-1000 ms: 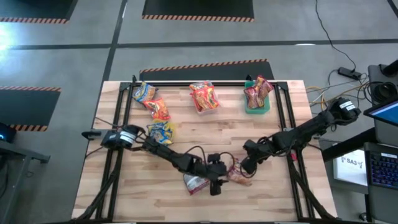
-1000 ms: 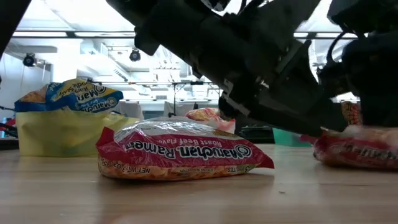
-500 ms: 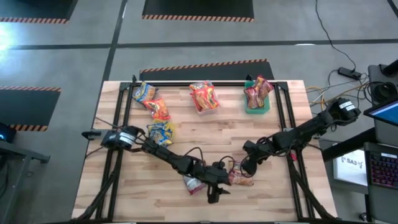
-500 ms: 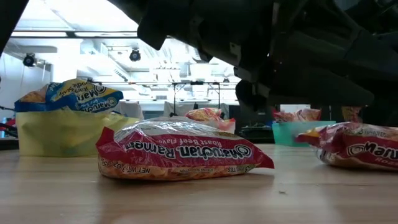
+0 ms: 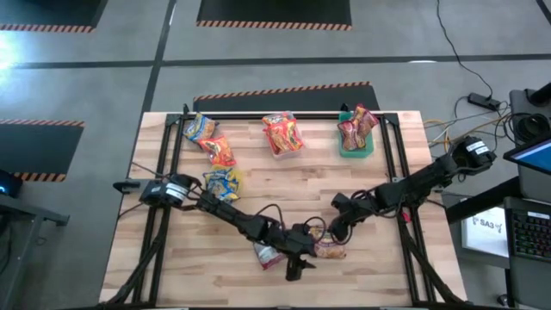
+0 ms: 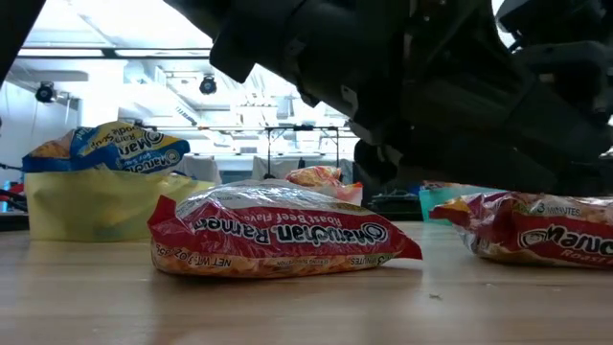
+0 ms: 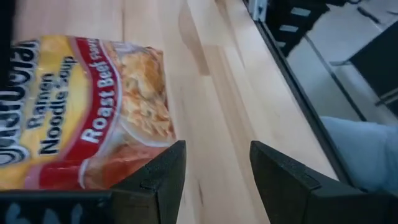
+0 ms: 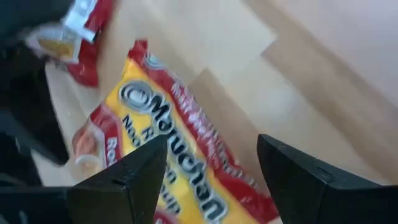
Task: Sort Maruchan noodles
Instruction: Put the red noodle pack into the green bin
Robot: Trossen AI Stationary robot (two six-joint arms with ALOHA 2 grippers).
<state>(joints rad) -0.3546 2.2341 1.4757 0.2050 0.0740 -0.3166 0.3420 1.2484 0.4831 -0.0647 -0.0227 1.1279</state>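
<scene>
Two Maruchan noodle packets lie flat on the table near its front middle. One is a dark red and silvery packet. The other is a red and yellow Roast Beef packet. My left gripper is open and low between the two packets. It points toward the table's right edge, with bare wood between its fingers. My right gripper is open, slanting down over the Roast Beef packet from the far right. My left gripper has one finger standing at the Roast Beef packet's corner; whether it touches the packet, I cannot tell. My right gripper has its fingers apart above the packet's printed face; whether they touch it, I cannot tell.
A yellow tub, a clear tub and a green tub hold packets along the far half. Two loose packets lie at the far left. There is bare wood toward the right and near edges. A person's grey-clad leg shows beyond the table edge.
The Roast Beef packet has slid a little toward the table's left, closer to the dark red packet. My right gripper has shifted slightly toward the table's left above it. My left gripper's wrist has swung round beside the packet.
</scene>
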